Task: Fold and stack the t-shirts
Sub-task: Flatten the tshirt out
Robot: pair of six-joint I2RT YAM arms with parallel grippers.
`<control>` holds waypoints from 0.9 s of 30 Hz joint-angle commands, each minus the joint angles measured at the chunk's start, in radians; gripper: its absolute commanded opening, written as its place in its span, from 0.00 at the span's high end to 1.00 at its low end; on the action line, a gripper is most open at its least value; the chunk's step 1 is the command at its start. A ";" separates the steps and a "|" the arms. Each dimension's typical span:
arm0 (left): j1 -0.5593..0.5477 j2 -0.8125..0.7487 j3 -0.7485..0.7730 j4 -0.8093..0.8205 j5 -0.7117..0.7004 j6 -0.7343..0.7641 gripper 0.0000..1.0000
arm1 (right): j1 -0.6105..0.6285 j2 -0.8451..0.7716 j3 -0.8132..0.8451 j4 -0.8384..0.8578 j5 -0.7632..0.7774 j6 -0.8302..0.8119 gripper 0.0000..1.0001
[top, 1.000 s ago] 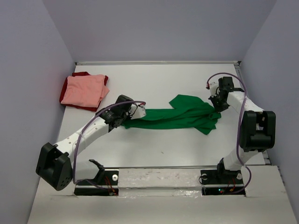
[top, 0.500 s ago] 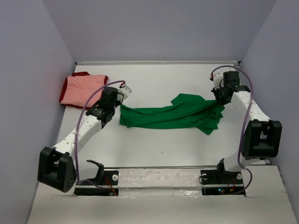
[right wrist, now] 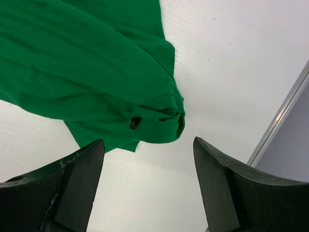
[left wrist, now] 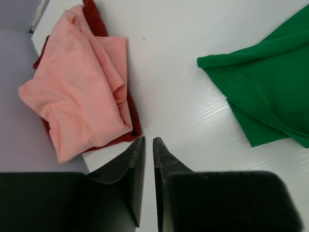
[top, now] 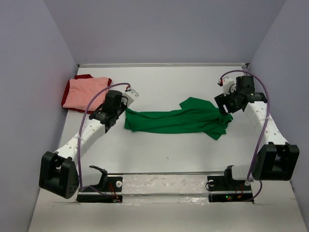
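Observation:
The bright green t-shirt (top: 178, 121) lies stretched out in a long crumpled band across the middle of the table. A salmon pink t-shirt (top: 87, 93) rests folded on a dark red one (top: 86, 77) at the far left. My left gripper (top: 126, 94) hovers between that pile and the green shirt's left end (left wrist: 260, 82). Its jaws stand barely open, a thin slit with nothing in it (left wrist: 148, 139). My right gripper (top: 225, 105) hangs over the green shirt's right end (right wrist: 145, 121), wide open and empty (right wrist: 148, 141).
The pink t-shirt (left wrist: 77, 92) and dark red edge (left wrist: 130, 121) lie just ahead and left of the left fingertips. A metal rail (right wrist: 285, 111) and the lilac side wall (top: 285, 72) run close to the right arm. Bare white table (top: 164, 150) lies in front of the green shirt.
The left gripper drew the green shirt's left end leftward, then let it go. The right gripper rose, opened wide and dropped the right end.

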 commanded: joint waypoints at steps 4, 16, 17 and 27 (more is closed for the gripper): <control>-0.001 0.052 0.034 -0.001 0.205 0.108 0.65 | 0.004 0.129 0.109 0.035 -0.005 0.060 0.20; 0.030 0.352 0.166 -0.030 0.429 0.409 0.60 | 0.004 0.240 0.031 0.118 -0.067 0.071 0.21; 0.033 0.374 0.180 -0.039 0.430 0.426 0.60 | 0.004 0.243 0.026 0.119 -0.065 0.065 0.21; 0.067 0.486 0.237 0.003 0.394 0.515 0.57 | 0.004 0.283 0.017 0.125 -0.029 0.053 0.20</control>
